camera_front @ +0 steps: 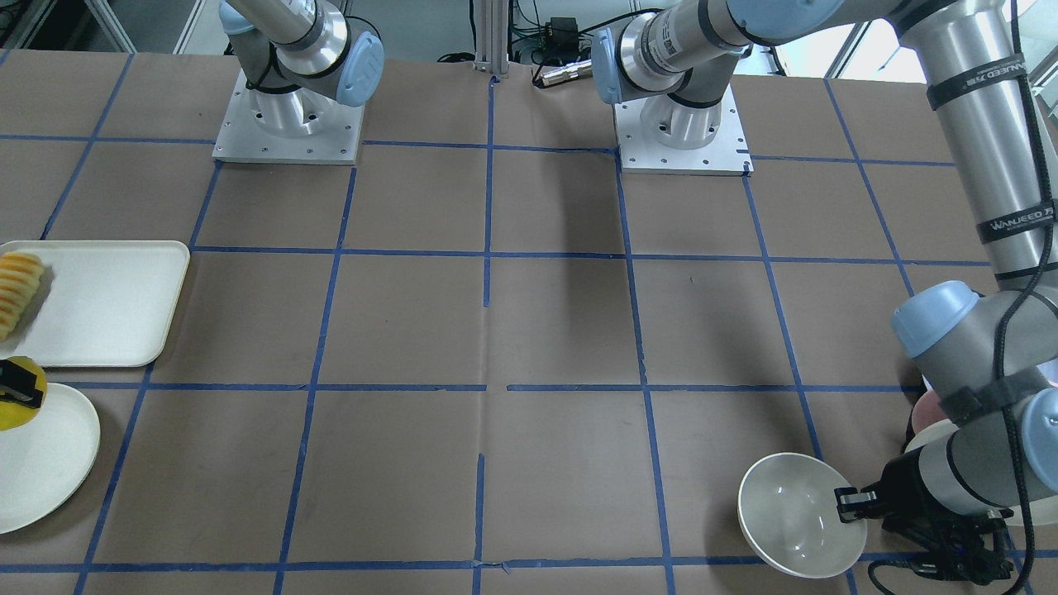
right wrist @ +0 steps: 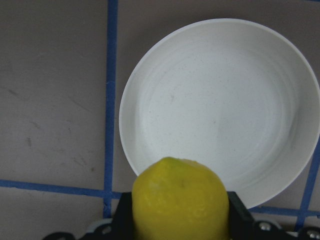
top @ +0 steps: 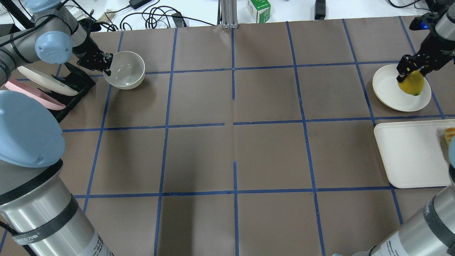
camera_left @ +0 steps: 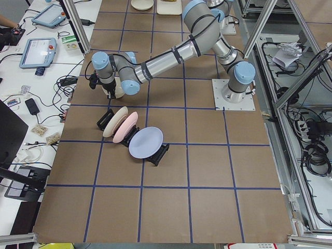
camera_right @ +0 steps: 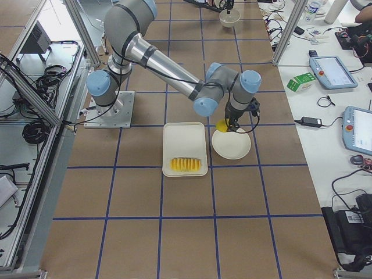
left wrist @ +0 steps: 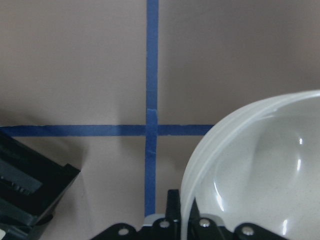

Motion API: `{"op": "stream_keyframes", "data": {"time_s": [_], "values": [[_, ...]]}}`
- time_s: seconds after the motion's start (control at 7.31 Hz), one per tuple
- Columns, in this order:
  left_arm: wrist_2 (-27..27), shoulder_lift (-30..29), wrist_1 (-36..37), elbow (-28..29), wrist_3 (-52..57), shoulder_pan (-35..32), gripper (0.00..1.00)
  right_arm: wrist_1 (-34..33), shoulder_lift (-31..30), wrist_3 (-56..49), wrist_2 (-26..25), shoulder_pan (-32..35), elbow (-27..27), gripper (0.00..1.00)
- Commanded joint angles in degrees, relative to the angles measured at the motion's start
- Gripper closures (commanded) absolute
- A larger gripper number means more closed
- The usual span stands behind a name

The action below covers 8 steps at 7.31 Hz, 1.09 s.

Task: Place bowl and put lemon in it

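The off-white bowl is at the far left of the table in the overhead view, tilted. My left gripper is shut on its rim; the front view shows the same hold on the bowl. The left wrist view shows the glossy inside of the bowl. My right gripper is shut on the yellow lemon and holds it just over a flat cream plate at the far right. The right wrist view shows the lemon between the fingers, above the plate.
A black rack with pastel plates stands right beside the bowl, on its left. A cream tray with a ridged, golden bread roll lies next to the flat plate. Cables and a green box lie beyond the far edge.
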Motion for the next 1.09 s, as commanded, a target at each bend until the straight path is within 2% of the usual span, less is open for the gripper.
{"op": "stream_keyframes", "data": {"time_s": [0.0, 0.14, 0.27, 0.55, 0.82, 0.96], "values": [[-2.4, 2.4, -4.8, -0.6, -0.1, -2.0, 1.0, 5.8, -4.4, 8.2, 0.0, 4.1, 0.0, 1.0], [-3.8, 3.9, -6.5, -1.7, -0.7, -4.6, 1.0, 8.0, -5.7, 12.7, 0.0, 6.7, 0.0, 1.0], [-4.7, 5.5, -6.4, -5.5, -1.1, -7.3, 1.0, 9.3, -6.9, 16.8, 0.0, 8.8, 0.1, 1.0], [-6.4, 9.3, -1.1, -13.1, -12.3, -13.2, 1.0, 10.9, -8.9, 23.8, 0.4, 13.0, 0.8, 1.0], [-6.0, 11.1, 2.1, -14.5, -22.4, -20.9, 1.0, 11.5, -9.6, 32.6, 0.5, 19.1, 0.8, 1.0], [-6.0, 11.1, 2.0, -15.2, -24.9, -22.4, 1.0, 11.4, -9.7, 37.9, 0.5, 22.6, 0.8, 1.0]]}}
